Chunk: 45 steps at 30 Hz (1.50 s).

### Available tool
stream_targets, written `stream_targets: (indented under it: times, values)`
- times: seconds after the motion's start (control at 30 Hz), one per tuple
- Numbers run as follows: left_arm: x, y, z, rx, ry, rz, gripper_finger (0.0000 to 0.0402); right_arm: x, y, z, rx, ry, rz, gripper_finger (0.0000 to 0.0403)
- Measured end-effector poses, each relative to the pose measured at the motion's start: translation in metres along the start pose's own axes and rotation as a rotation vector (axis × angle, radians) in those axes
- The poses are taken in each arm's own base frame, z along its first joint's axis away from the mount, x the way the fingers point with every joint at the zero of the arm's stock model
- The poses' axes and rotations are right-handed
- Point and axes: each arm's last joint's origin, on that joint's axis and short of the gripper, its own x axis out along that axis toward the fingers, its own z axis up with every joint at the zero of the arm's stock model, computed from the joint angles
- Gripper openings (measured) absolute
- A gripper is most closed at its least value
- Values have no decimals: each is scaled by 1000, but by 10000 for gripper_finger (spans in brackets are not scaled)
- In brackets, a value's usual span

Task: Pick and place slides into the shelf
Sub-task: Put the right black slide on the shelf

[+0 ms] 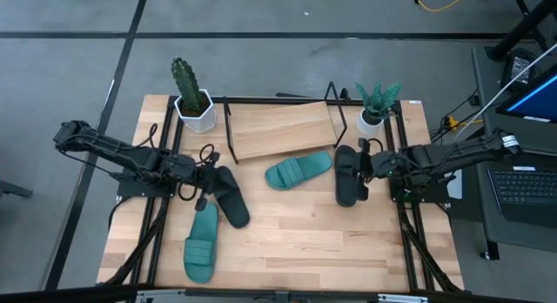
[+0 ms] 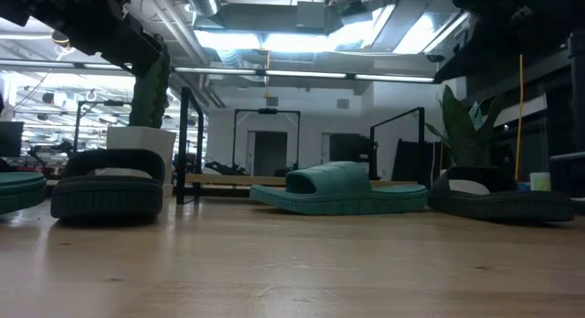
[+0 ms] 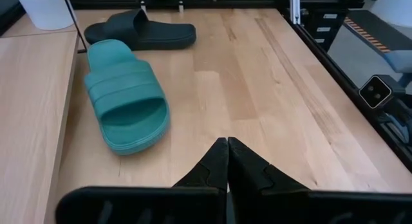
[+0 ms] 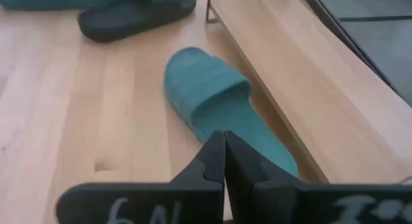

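Four slides are lying on the tabletop [image 1: 287, 242], none of them on the shelf [image 1: 280, 129], whose slanted light-wood board is sitting at the far middle of the tabletop between a cactus in a white pot [image 1: 191, 98] and a leafy plant in a white pot [image 1: 376, 107]. One teal slide [image 1: 298, 171] is resting just in front of the shelf's near edge (close beside it, though contact cannot be judged), its strap arching up in the low view [image 2: 334, 185]. The second teal slide [image 1: 202, 242] is lying toward the near left, and a black slide [image 1: 228, 194] is sitting beside its far end. The other black slide [image 1: 348, 174] is lying at the right, near the teal one by the shelf. The left tool [image 3: 226, 161] is hovering close to the left black slide with its fingers pressed together and grasping nothing. The right tool [image 4: 224, 156] is hanging over the right black slide, likewise clenched on nothing, with the middle teal slide [image 4: 219, 108] and the shelf board [image 4: 309, 89] showing ahead of it.
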Motion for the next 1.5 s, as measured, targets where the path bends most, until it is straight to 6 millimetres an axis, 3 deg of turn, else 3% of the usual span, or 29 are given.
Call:
stream_targets:
  times: [0.13,0.37,0.7,1.03,1.5]
  values:
    - [0,0,0,0,-2,4,0,-3,5,5,58,48,-2,2]
    - [0,1,0,6,-7,38,0,-5,17,24,60,286,-85,2]
    - [0,1,0,48,-8,50,0,23,35,14,43,550,-197,11]
    - [0,2,0,60,-9,76,0,42,42,6,-21,622,-230,48]
    - [0,2,0,61,-8,76,0,65,48,-6,-162,680,-331,145]
